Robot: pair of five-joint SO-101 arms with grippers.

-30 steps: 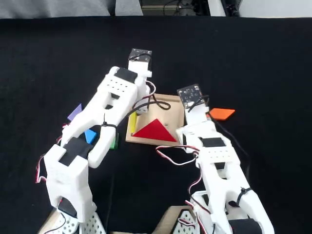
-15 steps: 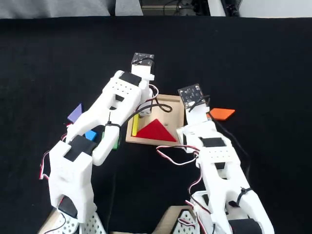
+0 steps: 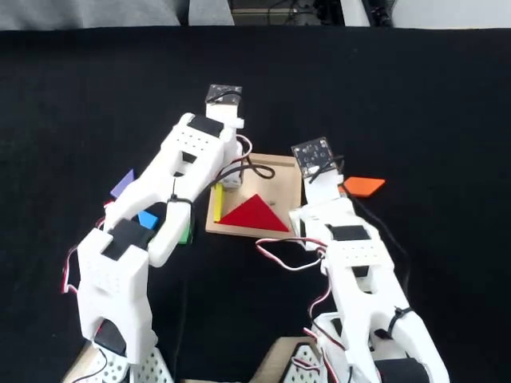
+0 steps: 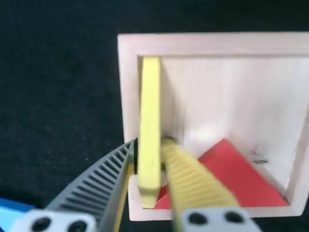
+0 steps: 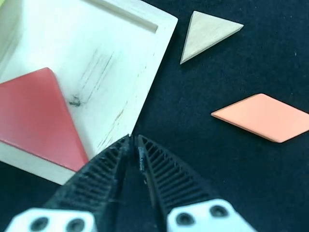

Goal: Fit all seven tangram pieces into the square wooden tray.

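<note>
Left wrist view: the left fingers (image 4: 190, 179) are open around a thin yellow piece (image 4: 149, 121) standing on edge inside the pale wooden tray (image 4: 217, 44), against its wall. Just outside the tray, the right fingers (image 5: 108, 169) are pressed together, holding nothing.

We see a matte black cloth (image 3: 447, 96) spread over the whole table. Beyond its far edge we make out a grey fabric strip (image 3: 88, 12), a tangle of dark cables (image 3: 303, 9) and a plain white surface (image 3: 451, 12). At the near edge sits a pale wooden board (image 3: 275, 355).
</note>
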